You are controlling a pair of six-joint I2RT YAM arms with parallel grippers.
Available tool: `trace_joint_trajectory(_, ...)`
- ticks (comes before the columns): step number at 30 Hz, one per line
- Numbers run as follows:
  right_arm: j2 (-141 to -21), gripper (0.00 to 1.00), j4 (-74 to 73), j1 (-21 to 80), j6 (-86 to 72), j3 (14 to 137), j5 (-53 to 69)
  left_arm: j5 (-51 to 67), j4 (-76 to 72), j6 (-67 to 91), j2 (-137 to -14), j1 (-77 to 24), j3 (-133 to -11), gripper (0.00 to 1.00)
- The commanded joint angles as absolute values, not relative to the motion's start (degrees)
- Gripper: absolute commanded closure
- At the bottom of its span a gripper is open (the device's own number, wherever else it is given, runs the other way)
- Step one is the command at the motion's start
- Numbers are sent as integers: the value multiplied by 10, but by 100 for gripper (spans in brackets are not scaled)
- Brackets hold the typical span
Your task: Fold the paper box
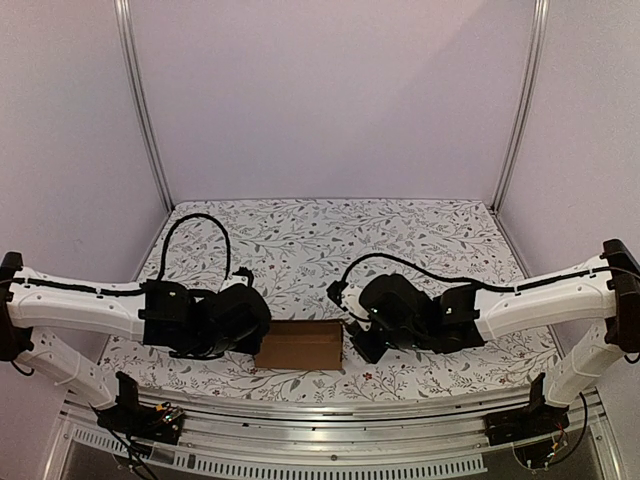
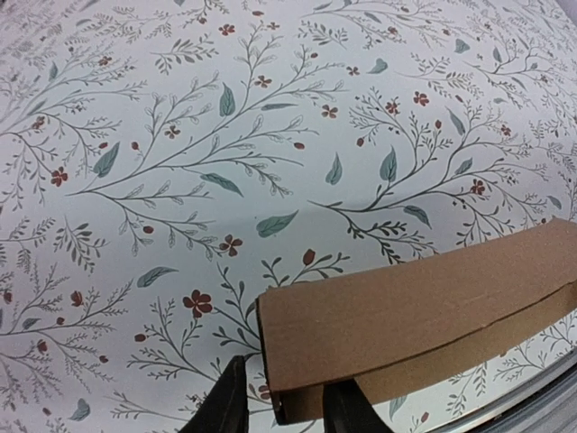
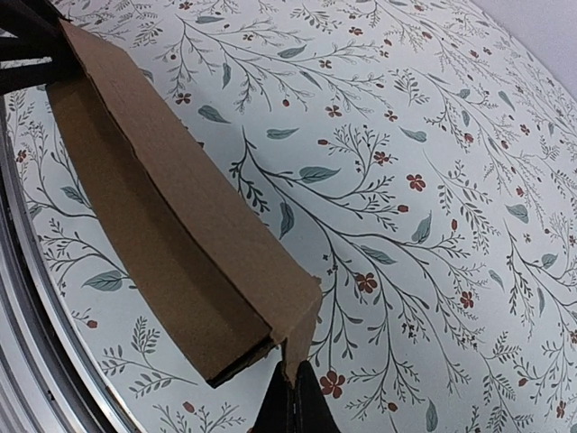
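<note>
paper box (image 1: 300, 345): right gripper (image 3: 290, 401) pinches one end corner to steady it; left gripper (image 2: 287, 401) straddles the other end, grip unclear.

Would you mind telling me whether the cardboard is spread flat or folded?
Folded: the paper box has two panels meeting at a sharp crease, with a gap between its layers.
</note>
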State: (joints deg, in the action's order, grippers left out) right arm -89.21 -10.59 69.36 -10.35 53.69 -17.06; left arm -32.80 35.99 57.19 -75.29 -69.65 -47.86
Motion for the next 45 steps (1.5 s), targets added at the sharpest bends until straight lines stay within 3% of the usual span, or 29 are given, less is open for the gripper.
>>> trace_joint_trajectory(1,-881,100,-100,701,-109,528,-174,-349,386,575,-734,-704,-477,70)
trace_joint_trajectory(10,-879,100,-101,704,-105,530,-180,-327,362,573,-744,-703,-471,69)
trace_joint_trajectory(45,-868,100,-97,705,-115,536,-167,-312,344,574,-774,-704,-460,97)
